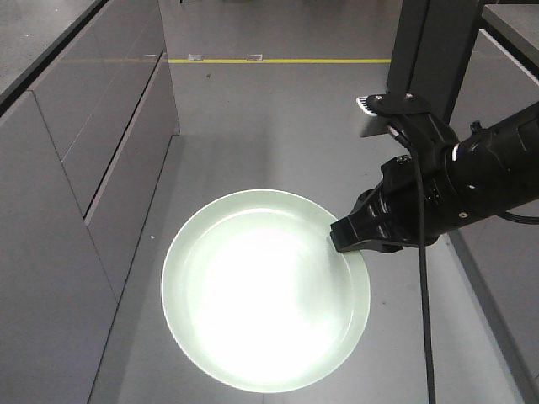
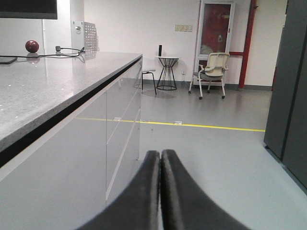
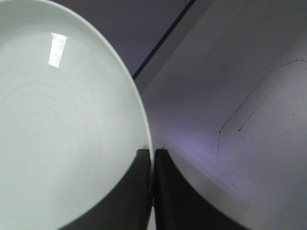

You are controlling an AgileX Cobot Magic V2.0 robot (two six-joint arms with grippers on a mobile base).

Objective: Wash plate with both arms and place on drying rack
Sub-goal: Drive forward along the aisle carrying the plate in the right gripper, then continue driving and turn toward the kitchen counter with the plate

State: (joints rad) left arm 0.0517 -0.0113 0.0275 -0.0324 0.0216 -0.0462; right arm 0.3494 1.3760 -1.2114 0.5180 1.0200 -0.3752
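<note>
Out over the grey floor (image 1: 278, 126), just right of the cabinet fronts (image 1: 93, 126), the plate (image 1: 265, 290) hangs face up in the air. It is held only at its far right rim by the right fingers (image 1: 354, 240) on the end of the right arm (image 1: 472, 181). The risk lies in that one grip: nearly the whole plate sticks out past a narrow pinch on a smooth, low rim. A quick swing or a twist of the wrist could let it pivot downward or slide free and drop to the floor. The left fingers (image 2: 157, 160) are pressed together with nothing between them and lend no support, so any slip would go uncaught. No sink or rack shows in any view. The front view alone shows the full round plate and how far it overhangs, though glare whitens its middle. The right wrist view alone shows the clamp up close, with the rim passing between the right fingers (image 3: 147, 165). The left wrist view shows no plate, only the tabletop (image 2: 53, 81) with a red ball (image 2: 32, 46), a yellow line (image 2: 192, 125) and a far chair (image 2: 211, 69).
</note>
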